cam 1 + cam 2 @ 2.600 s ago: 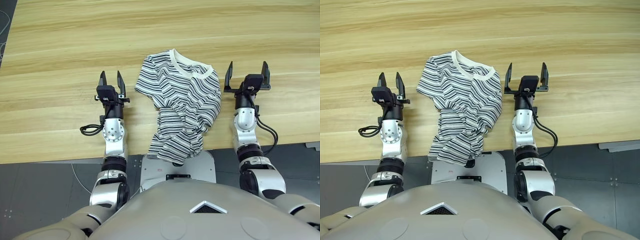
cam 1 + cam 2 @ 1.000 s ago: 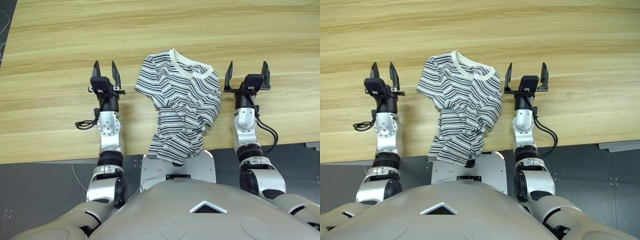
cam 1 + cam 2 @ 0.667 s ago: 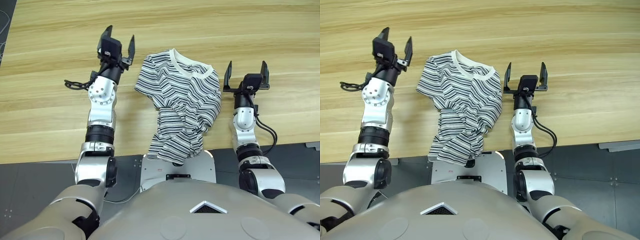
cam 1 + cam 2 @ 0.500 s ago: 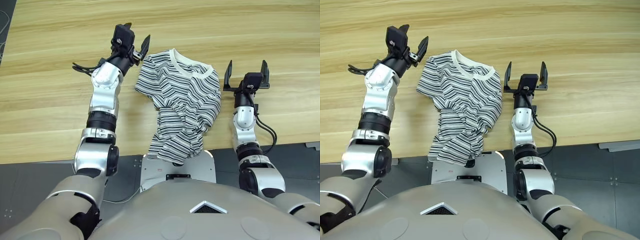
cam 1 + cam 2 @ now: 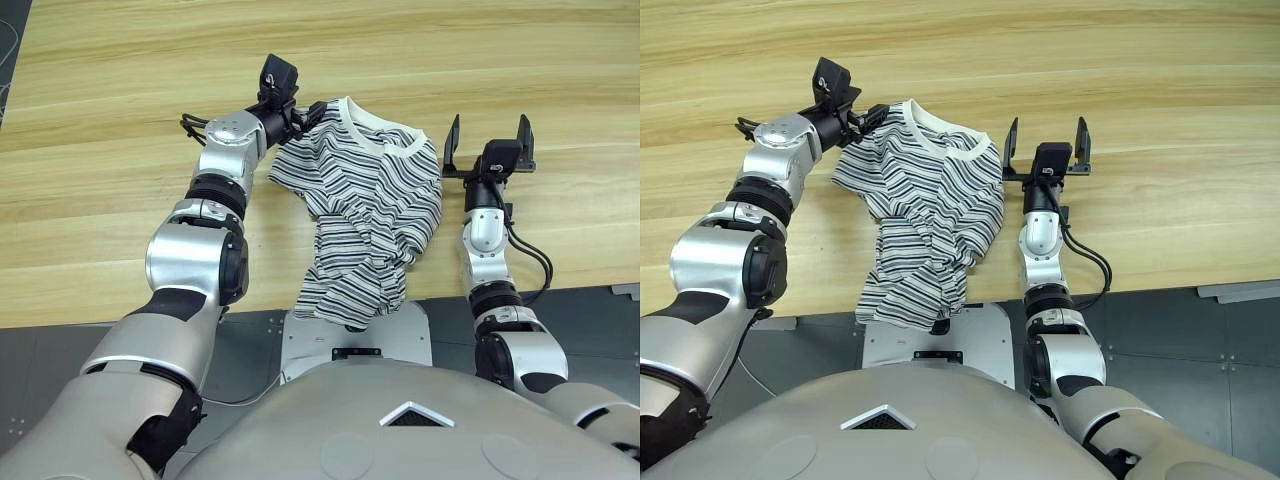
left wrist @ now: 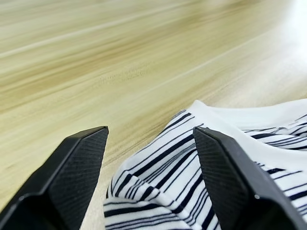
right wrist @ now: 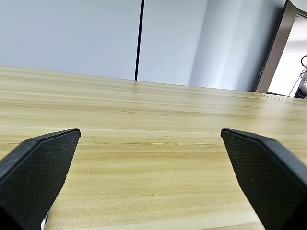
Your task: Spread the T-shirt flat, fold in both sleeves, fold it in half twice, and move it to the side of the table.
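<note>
Black-and-white striped fabric T-shirt (image 5: 365, 215) with a cream ribbed collar (image 5: 385, 130) lies bunched on the pale wooden tabletop (image 5: 120, 60), collar on the far side. Its lower half is twisted together and its hem (image 5: 345, 310) hangs over the near edge. At the shirt's left shoulder, just beside the collar, sits the left claw (image 5: 308, 110); its black ridged fingers (image 6: 76, 163) are spread, with shoulder fabric between them and not pinched. Just beside the shirt's right shoulder stands the right claw (image 5: 488, 122), spread wide, fingertips pointing level toward the far side, clear of the cloth. Assessment: the step in hand is spreading the garment flat, and none of the folds has begun. Recommendation: the left claw should bite a single layer at the shoulder seam, not the collar rib or a doubled fold, and go low enough to gather cloth off the tabletop. The right claw should take the matching shoulder so that both pull outward evenly. The overhanging hem needs drawing up onto the tabletop before the twist is worked out. Risk: an uneven pull would likely skew the body and tighten the twisted waist.
</note>
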Motion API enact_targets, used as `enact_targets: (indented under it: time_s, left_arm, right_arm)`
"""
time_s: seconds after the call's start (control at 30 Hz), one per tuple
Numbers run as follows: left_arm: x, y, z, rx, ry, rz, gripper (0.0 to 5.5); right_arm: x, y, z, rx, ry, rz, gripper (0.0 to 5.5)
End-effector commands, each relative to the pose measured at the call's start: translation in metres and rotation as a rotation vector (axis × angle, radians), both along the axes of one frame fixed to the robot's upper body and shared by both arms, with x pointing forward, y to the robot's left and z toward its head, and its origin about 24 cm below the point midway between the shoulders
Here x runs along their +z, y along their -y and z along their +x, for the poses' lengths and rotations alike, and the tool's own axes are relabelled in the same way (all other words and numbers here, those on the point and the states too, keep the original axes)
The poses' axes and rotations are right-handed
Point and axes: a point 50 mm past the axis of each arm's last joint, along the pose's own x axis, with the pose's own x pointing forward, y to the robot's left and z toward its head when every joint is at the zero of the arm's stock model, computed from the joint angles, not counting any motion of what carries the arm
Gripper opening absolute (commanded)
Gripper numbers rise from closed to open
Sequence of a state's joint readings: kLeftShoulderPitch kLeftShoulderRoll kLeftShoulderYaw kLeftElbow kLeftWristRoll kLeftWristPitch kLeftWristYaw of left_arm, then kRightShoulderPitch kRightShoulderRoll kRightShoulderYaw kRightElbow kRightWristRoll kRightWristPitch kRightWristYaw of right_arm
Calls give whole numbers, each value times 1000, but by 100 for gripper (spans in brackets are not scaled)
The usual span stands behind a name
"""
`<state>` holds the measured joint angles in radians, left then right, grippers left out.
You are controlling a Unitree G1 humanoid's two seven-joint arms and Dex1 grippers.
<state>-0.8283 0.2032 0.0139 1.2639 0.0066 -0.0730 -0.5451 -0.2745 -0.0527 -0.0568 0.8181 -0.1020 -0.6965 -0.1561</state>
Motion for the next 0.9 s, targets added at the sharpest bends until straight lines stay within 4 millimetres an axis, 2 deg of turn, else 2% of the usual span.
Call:
enact_targets:
  time_s: [0.03,0.2,0.57,0.73,0.9]
  left_arm:
    - [-3,-2,0,15,-38,42,329]
    - [-10,-7,-4,65,-58,40,329]
    - [-24,-1,-12,65,-121,33,329]
    - [-31,0,-17,71,-148,37,241]
    - [-33,-2,-18,150,-160,-20,160]
  right_arm:
    - [5,-3,2,5,16,13,550]
    - [4,-3,-2,4,15,14,550]
    - [2,-5,-17,4,5,17,550]
    - [3,-6,-19,4,4,19,550]
    - [2,-7,-20,15,-3,18,550]
